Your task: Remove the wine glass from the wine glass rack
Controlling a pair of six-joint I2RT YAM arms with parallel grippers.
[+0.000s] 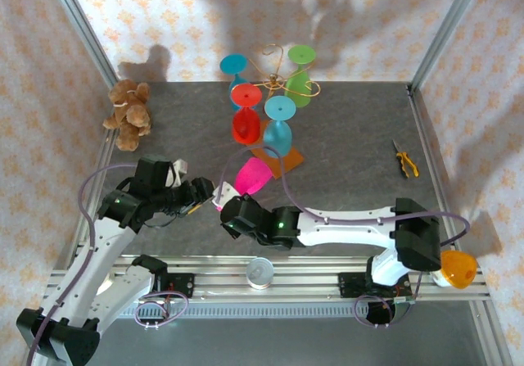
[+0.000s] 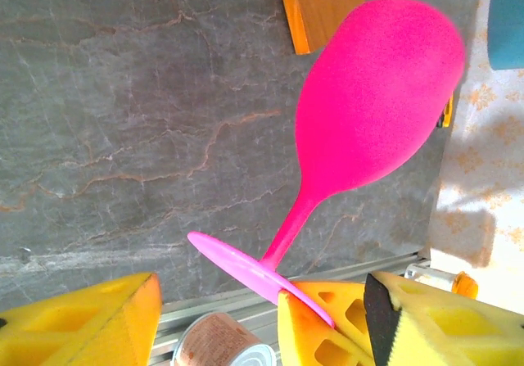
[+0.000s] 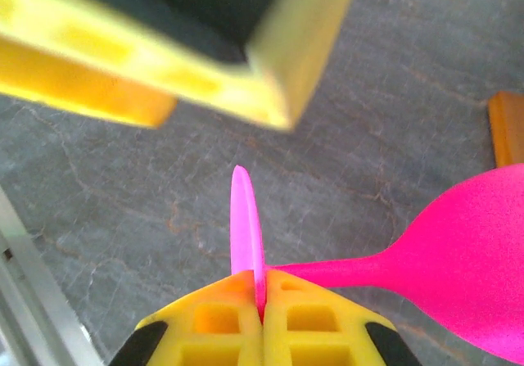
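Observation:
A pink wine glass (image 1: 254,175) (image 2: 377,96) is held off the rack, lying tilted above the table. My right gripper (image 3: 262,288) (image 1: 221,202) is shut on the rim of its flat foot (image 2: 246,268), pinching it edge-on between yellow pads. My left gripper (image 1: 205,191) (image 2: 262,292) is open just beside that foot, one finger (image 2: 82,321) on each side, not touching it. The gold wire wine glass rack (image 1: 278,78) stands at the back on its brown base (image 1: 285,160). Blue (image 1: 233,63), green (image 1: 300,55), red (image 1: 246,96) and teal (image 1: 278,108) glasses hang on it.
A teddy bear (image 1: 127,114) lies at the back left, yellow pliers (image 1: 404,160) at the right. A metal can (image 1: 260,272) (image 2: 217,341) sits on the front rail below the grippers. An orange glass (image 1: 457,268) lies by the right arm's base.

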